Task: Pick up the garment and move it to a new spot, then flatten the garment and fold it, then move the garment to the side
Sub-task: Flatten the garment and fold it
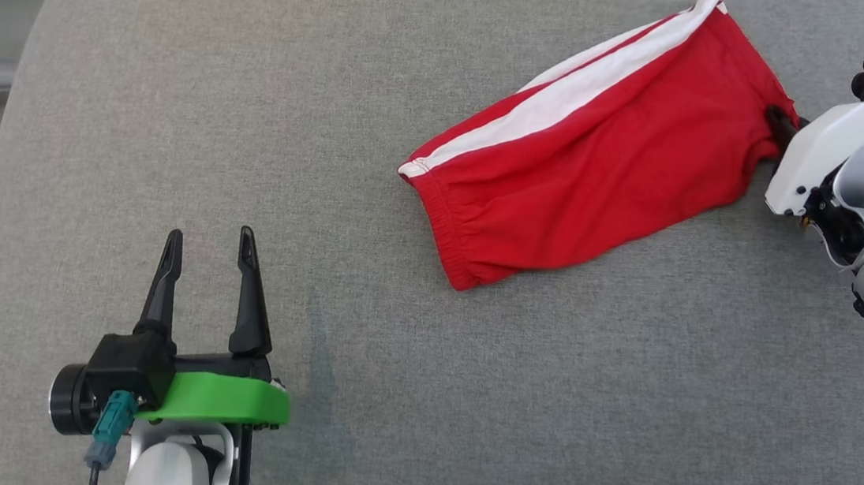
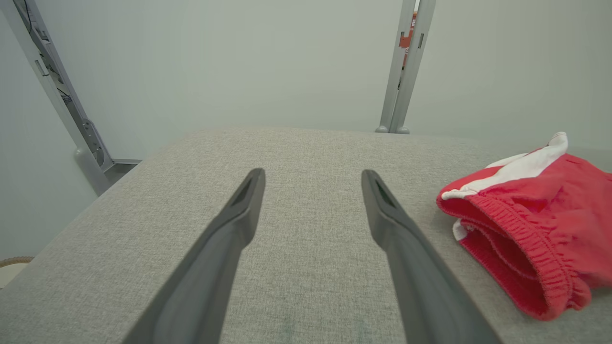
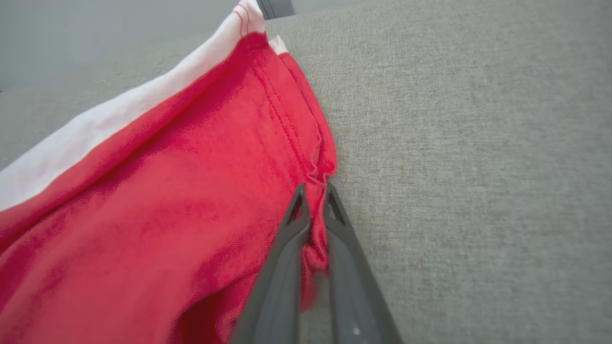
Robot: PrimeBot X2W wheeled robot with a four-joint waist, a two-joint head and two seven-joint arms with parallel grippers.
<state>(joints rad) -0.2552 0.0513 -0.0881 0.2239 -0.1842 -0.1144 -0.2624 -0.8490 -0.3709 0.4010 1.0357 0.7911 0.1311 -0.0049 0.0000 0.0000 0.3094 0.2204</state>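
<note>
The garment (image 1: 598, 155) is a pair of red shorts with a white side stripe, lying bunched on the grey cushioned surface (image 1: 355, 107) toward the right. My right gripper (image 1: 781, 122) is shut on the garment's right hem; in the right wrist view its two dark fingers (image 3: 296, 224) pinch a fold of red cloth (image 3: 191, 191) between them. My left gripper (image 1: 207, 252) stands open at the lower left, well apart from the garment. In the left wrist view its spread fingers (image 2: 244, 200) hover over bare surface, with the elastic waistband (image 2: 526, 229) to their right.
The grey surface's far edge (image 2: 306, 131) meets a pale wall with a metal upright (image 2: 406, 67) behind it. A second metal frame (image 2: 62, 95) stands at the left. The surface's left edge (image 1: 2, 141) drops off to the floor.
</note>
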